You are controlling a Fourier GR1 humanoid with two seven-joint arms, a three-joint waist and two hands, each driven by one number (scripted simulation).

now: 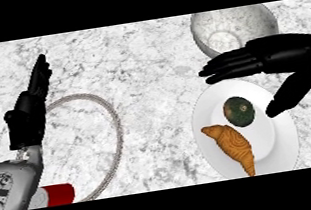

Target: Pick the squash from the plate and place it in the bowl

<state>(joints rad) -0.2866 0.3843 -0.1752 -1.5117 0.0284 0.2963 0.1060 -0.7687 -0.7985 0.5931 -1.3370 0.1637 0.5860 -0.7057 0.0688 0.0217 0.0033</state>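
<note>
A dark green squash (239,111) lies on the white plate (279,136) at the right, just above a brown croissant (232,147). My right hand (285,54) hovers over the plate's upper edge, fingers straight and pointing left, thumb (289,93) reaching down beside the squash without touching it. It holds nothing. The grey marbled bowl (232,25) stands at the top, right behind that hand, which covers its near rim. My left hand (30,108) rests open at the left, fingers up.
A large marbled plate (109,116) with a grey rim lies at the lower left, partly under my left forearm. A red object (58,195) shows by that forearm at the bottom edge. Patterned patches mark the top corners.
</note>
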